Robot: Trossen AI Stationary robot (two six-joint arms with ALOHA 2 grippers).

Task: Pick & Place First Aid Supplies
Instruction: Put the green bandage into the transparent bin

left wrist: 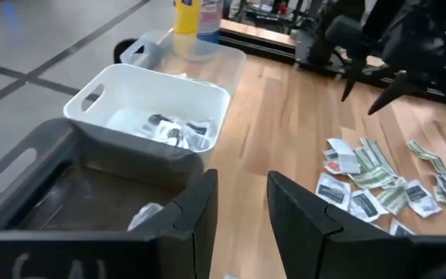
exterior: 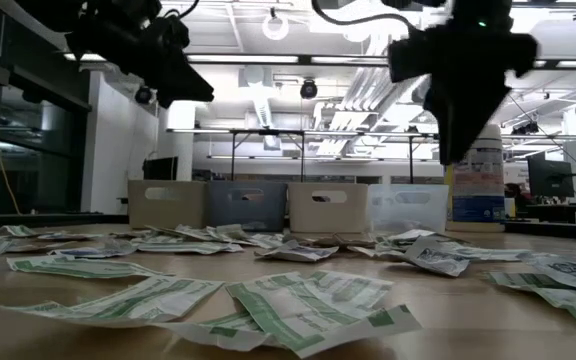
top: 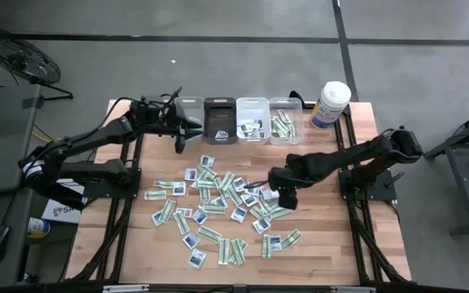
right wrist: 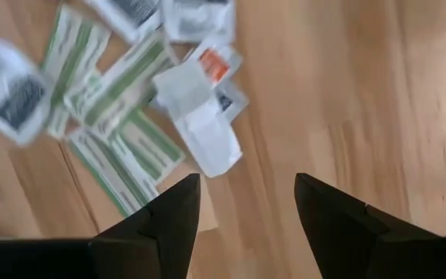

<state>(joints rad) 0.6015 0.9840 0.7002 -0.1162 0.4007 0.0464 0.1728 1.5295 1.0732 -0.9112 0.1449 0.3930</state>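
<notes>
Packets [exterior: 298, 310] crowd the near edge; right hand [right wrist: 242, 205] open, empty, over bare wood.

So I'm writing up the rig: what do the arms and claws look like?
Both arms are dark, jointed links with black cables along them. The left claw and right claw each have two flat, dark, wedge-shaped fingers. No markings show.

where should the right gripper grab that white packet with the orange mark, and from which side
Best from straight above, pinching the white packet with the orange mark across its narrow width near the lower free corner. It lies flat on the table, partly over green-striped packets, so a side approach has nothing to catch. The right gripper hangs open just beside it.
</notes>
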